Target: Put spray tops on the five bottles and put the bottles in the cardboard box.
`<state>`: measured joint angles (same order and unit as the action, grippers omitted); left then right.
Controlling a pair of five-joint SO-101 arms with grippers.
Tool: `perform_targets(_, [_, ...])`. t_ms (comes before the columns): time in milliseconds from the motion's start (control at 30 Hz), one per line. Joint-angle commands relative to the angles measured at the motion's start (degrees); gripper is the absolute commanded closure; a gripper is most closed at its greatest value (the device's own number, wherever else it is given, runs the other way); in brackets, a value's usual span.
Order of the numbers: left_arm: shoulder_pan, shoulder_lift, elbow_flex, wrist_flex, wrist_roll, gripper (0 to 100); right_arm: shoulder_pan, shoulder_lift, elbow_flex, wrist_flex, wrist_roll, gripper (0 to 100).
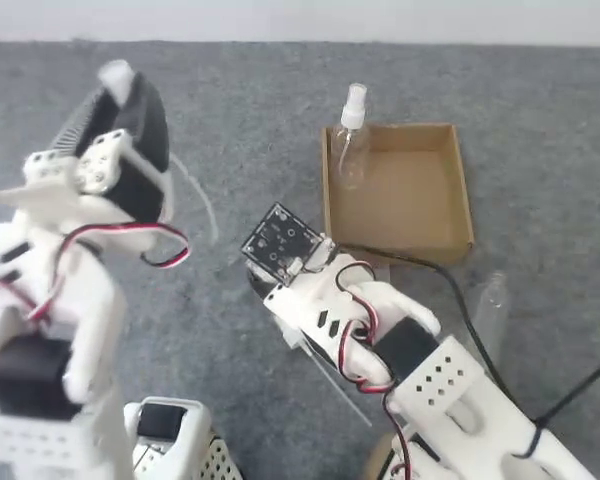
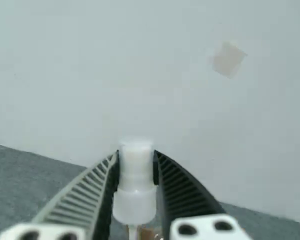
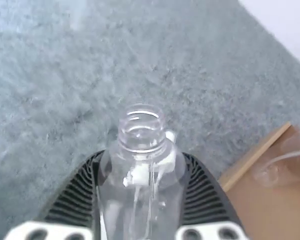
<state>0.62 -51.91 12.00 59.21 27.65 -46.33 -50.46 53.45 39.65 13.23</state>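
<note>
grey desk (image 1: 230, 110). cardboard box (image 1: 400, 243) at the far right, one finished bottle (image 1: 350, 140) against its left wall. bare bottle (image 1: 490, 300) stands on the desk just outside the box's near right corner.

right claw (image 3: 143, 157) pinches the held bottle (image 3: 140, 135) by the shoulders. long axis runs straight out from the claw, open neck leading, no top on it.

left claw (image 2: 136, 155) is pressed on a spray top (image 2: 135, 195), raised off the desk and aimed at the wall.

key relation: in the high view the top sits left of and farther back than the right arm, with a clear gap between them. judgement: top and neck axes do not line up. the left arm must bring the top across.
</note>
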Motion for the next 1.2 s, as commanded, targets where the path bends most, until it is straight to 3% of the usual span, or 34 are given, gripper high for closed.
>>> perform_targets(0, [3.08,-0.53,3.21,-3.78,0.7,99,-0.57,-2.86,4.31,-12.0,-0.7,99.2])
perform_targets(467, [3.87,-0.53,14.29,-9.58,0.62,99,-3.38,-2.95,6.15,-13.58,-0.7,99.2])
perform_targets(1033, [3.78,-0.18,9.71,-9.23,0.26,99,-3.65,-2.95,7.47,-13.58,-0.7,99.2])
perform_targets(1167, [3.78,-0.53,10.33,-5.1,-0.18,99,-3.38,-2.95,7.47,-13.58,-0.7,99.2])
